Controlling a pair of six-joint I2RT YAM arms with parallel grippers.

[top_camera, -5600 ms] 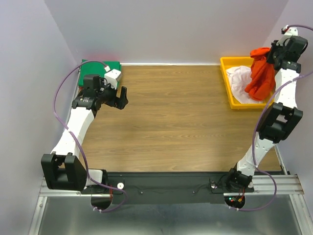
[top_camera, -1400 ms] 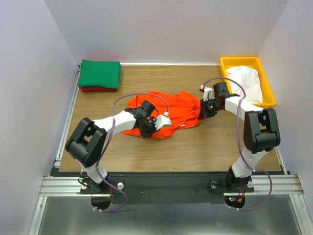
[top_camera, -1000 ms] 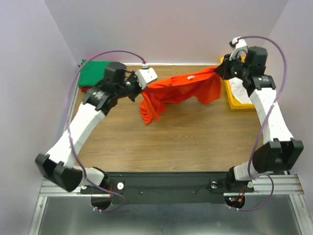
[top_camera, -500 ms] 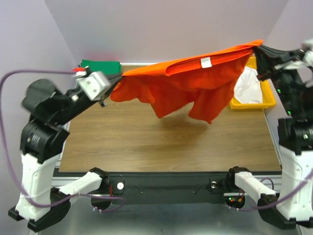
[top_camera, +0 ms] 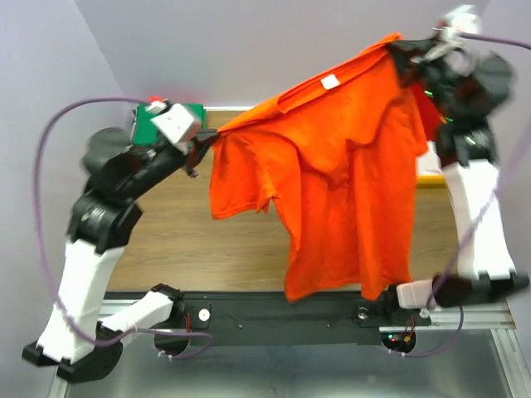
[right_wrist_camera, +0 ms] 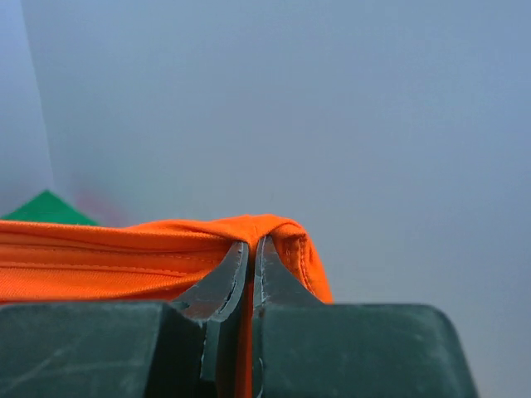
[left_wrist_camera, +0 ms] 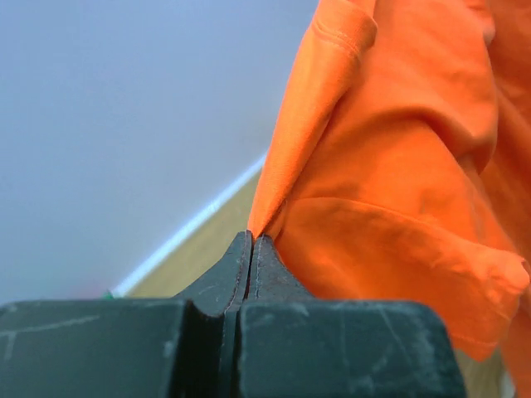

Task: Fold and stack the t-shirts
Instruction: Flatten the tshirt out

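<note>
Above table [top_camera: 166,240], arms raised, right higher; left gripper [top_camera: 206,142], right gripper [top_camera: 398,46] pinching orange t-shirt [top_camera: 348,166].

Raised orange t-shirt [top_camera: 348,166] hanging spread above the table [top_camera: 191,249], left hand [top_camera: 202,147] and right hand [top_camera: 400,50] pinching its upper corners

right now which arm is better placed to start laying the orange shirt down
Probably left: the left end effector pinches the orange t-shirt well above the table, while the right end effector holds its corner somewhat higher.
</note>
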